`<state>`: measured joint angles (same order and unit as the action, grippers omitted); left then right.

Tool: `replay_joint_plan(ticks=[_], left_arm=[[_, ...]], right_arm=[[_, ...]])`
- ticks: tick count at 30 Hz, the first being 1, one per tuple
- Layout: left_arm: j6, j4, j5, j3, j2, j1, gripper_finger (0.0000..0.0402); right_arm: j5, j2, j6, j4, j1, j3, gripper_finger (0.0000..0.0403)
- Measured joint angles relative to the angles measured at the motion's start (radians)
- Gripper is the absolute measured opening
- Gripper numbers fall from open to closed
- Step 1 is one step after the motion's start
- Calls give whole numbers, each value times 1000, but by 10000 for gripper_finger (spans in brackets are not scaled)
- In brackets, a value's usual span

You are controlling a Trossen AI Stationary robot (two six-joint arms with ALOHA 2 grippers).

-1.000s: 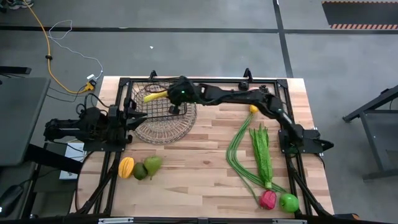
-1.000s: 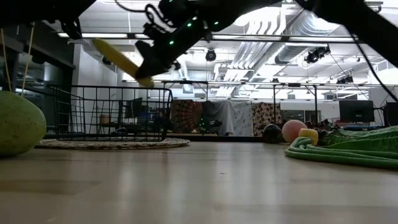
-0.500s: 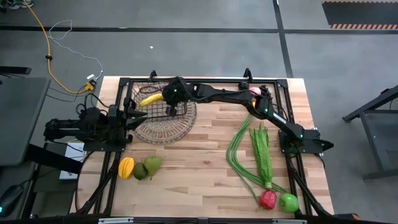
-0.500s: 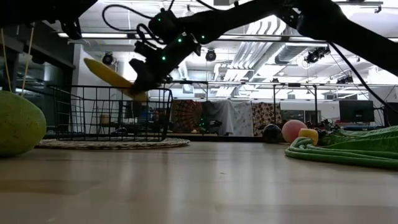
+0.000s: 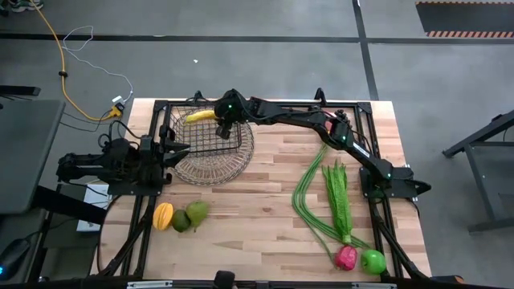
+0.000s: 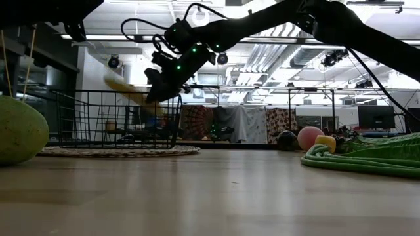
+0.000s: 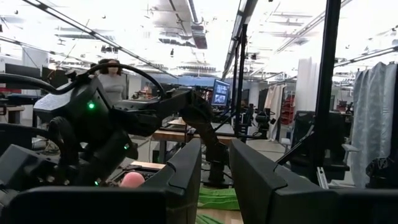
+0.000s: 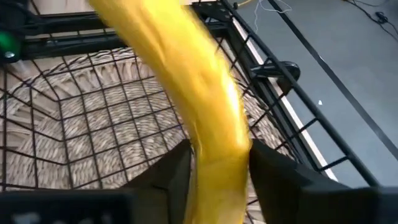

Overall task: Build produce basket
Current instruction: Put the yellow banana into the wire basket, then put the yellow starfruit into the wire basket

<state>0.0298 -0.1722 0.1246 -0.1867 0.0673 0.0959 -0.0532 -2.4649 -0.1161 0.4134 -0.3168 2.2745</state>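
A: Where was the banana (image 5: pixel 198 116) then?

B: Over the basket (image 5: pixel 210 148), toward its eleven o'clock corner, between the fingers of the right end effector (image 5: pixel 220 122). The right wrist view showed the jaws standing a little off the fruit on either side, so I'd judge the grip was loosening; whether it was truly held I cannot tell.

A: And the left end effector (image 5: pixel 170 150)?

B: At the basket's nine o'clock rim, jaws nearly closed with a slim gap, nothing visibly in them.

A: How should the drop go?

B: Let go only with the whole banana inside the wire frame, low, so it lands on the mesh and doesn't bounce out. Then lift clear.

A: What remained?

B: On the surface: green beans (image 5: pixel 309 193), leafy greens (image 5: pixel 339 201), red pepper (image 5: pixel 346 257), green apple (image 5: pixel 373 261), orange fruit (image 5: pixel 163 216), pears (image 5: pixel 191 215).
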Motion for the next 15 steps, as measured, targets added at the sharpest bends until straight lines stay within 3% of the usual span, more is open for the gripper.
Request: replay_joint_plan(ticks=[7,15], left_arm=[[-7,2,1,0,0,0,76],[-7,38,3,0,0,0,76]], right_arm=[[-1,0,-25,-7,3,0,226],[-6,78,-150,187,2,68,233]])
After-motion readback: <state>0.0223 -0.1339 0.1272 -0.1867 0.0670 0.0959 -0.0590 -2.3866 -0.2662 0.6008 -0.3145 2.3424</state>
